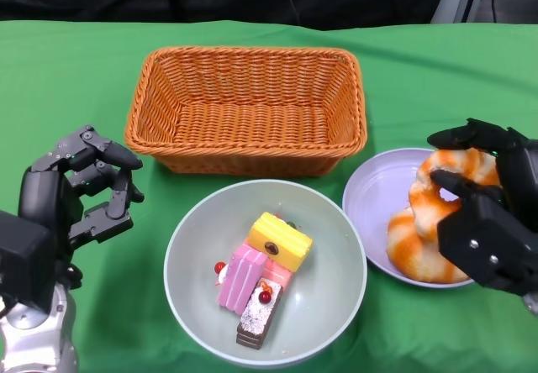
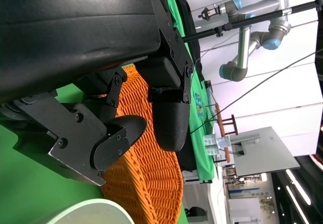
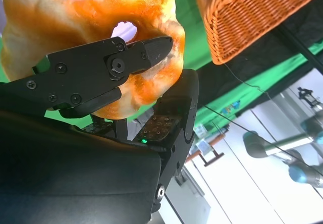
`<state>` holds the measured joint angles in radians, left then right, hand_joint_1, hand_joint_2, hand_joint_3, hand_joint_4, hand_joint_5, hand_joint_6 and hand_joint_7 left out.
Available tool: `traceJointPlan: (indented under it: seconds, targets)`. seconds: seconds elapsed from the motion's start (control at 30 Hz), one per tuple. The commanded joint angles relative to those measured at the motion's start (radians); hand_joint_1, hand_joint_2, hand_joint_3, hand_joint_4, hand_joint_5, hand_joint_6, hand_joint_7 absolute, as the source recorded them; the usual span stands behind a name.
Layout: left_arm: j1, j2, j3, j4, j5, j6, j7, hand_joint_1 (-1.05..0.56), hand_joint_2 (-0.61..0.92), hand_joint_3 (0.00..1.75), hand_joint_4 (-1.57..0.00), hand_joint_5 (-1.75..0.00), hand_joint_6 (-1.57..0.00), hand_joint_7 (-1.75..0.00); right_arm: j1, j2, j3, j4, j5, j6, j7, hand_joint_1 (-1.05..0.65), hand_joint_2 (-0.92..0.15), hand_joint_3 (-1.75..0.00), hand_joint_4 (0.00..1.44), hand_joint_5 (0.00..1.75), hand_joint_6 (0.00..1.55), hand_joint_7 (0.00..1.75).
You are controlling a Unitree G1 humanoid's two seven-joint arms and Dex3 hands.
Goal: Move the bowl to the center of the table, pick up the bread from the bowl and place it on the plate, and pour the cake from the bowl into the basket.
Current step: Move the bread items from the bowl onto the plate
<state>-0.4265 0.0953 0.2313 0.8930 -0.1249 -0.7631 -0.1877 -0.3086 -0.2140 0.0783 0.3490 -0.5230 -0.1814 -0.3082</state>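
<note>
A pale green bowl (image 1: 189, 264) sits at the table's front middle with several cake pieces (image 1: 262, 272) in it. An orange-and-white ring-shaped bread (image 1: 429, 222) is held above the lilac plate (image 1: 378, 192) to the bowl's right. My right hand (image 1: 492, 213) is wrapped around the bread (image 3: 91, 27), one finger across its face. My left hand (image 1: 88, 192) hovers left of the bowl, fingers apart, holding nothing. The wicker basket (image 1: 248, 108) stands behind the bowl.
Green cloth (image 1: 67, 79) covers the table. The basket (image 2: 146, 183) shows just beyond my left hand's fingers (image 2: 121, 138) in the left wrist view, with the bowl's rim (image 2: 96, 211) beside it. Other robot arms stand in the room beyond.
</note>
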Motion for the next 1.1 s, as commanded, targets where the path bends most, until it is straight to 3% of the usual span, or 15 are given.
traceJointPlan:
  seconds: [0.03, 0.43, 0.5, 0.8, 0.93, 1.1]
  targets:
    - [0.001, 0.019, -0.001, 0.001, 0.009, -0.016, 0.017, -0.01, 0.53, 1.15, -0.79, -1.57, -0.8, -1.32, -0.061, 0.004, 0.014, 0.058, 0.001, 0.017, -0.012, -0.24, -0.92, -0.05, 0.64, 1.65, 0.95, 0.49]
    - [-0.004, 0.014, -0.014, 0.014, 0.015, -0.02, 0.032, -0.02, 0.52, 1.15, -0.79, -1.57, -0.81, -1.33, -0.225, 0.007, 0.083, 0.325, -0.017, -0.001, -0.073, -0.23, -0.92, -0.06, 0.64, 1.64, 0.99, 0.4]
    - [-0.005, 0.011, -0.014, 0.016, 0.005, -0.016, 0.024, -0.01, 0.53, 1.15, -0.79, -1.57, -0.8, -1.33, -0.249, 0.003, 0.09, 0.377, -0.018, -0.016, -0.091, -0.23, -0.92, -0.04, 0.67, 1.54, 1.0, 0.37]
    - [-0.01, 0.009, -0.015, 0.027, -0.009, -0.024, 0.011, -0.01, 0.53, 1.14, -0.79, -1.57, -0.81, -1.33, -0.314, -0.01, 0.118, 0.564, -0.032, -0.065, -0.151, -0.24, -0.92, -0.02, 0.68, 1.44, 1.02, 0.31]
    - [-0.011, 0.014, -0.017, 0.033, -0.009, -0.037, 0.007, 0.0, 0.54, 1.13, -0.79, -1.57, -0.81, -1.33, -0.346, -0.007, 0.143, 0.632, -0.047, -0.079, -0.199, -0.24, -0.91, 0.0, 0.74, 1.27, 1.08, 0.2]
    - [-0.011, 0.013, -0.018, 0.033, -0.012, -0.034, 0.006, -0.01, 0.54, 1.14, -0.79, -1.56, -0.81, -1.33, -0.382, -0.002, 0.17, 0.682, -0.048, -0.066, -0.197, -0.24, -0.92, -0.01, 0.72, 1.28, 1.1, 0.15]
